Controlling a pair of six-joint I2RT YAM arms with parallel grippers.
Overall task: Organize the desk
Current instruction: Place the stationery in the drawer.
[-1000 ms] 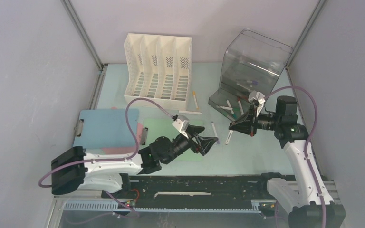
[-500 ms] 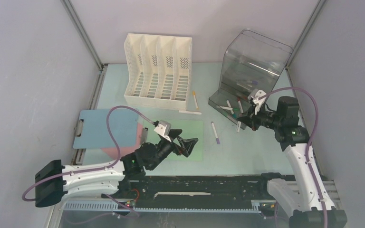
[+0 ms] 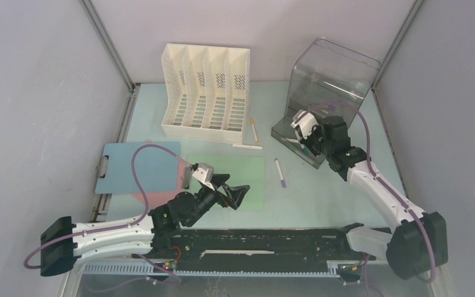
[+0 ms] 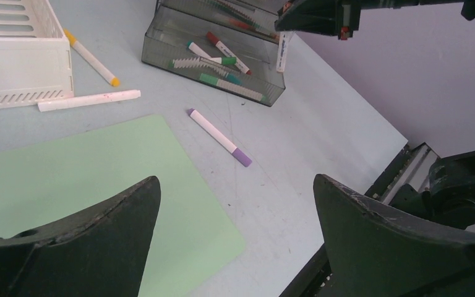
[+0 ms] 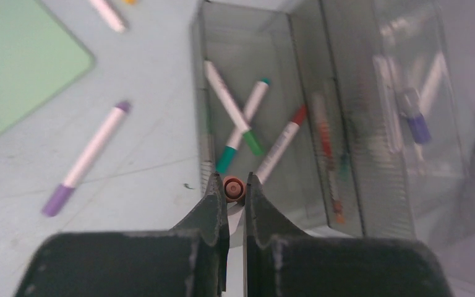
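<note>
Since a second ago the left pincer [image 3: 232,189] has drawn back toward the near left and now hangs over the near part of the green sheet [image 3: 250,170], its jaws spread wide with nothing between them. The right pincer [image 5: 235,185] has swung from the open area beside the purple-capped marker [image 3: 280,172] to the front tray of the smoky clear bin [image 3: 331,74]. It is clamped on the held marker [image 4: 281,54], whose reddish end shows between the fingertips in the right wrist view. Only the purple-capped marker now lies in the open right of the sheet, just as before. The pale mint surface [image 3: 321,192] stretches under both arms and carries everything: the white file rack [image 3: 205,86] at the far side, the blue clipboard [image 3: 130,167] at the left, and a yellow-capped marker [image 3: 253,131] and a plain white marker [image 3: 247,146] just right of the rack. A green-capped marker [image 5: 238,133] lies crossed with others in the tray. The held marker's barrel bears dark print, too small to read.
</note>
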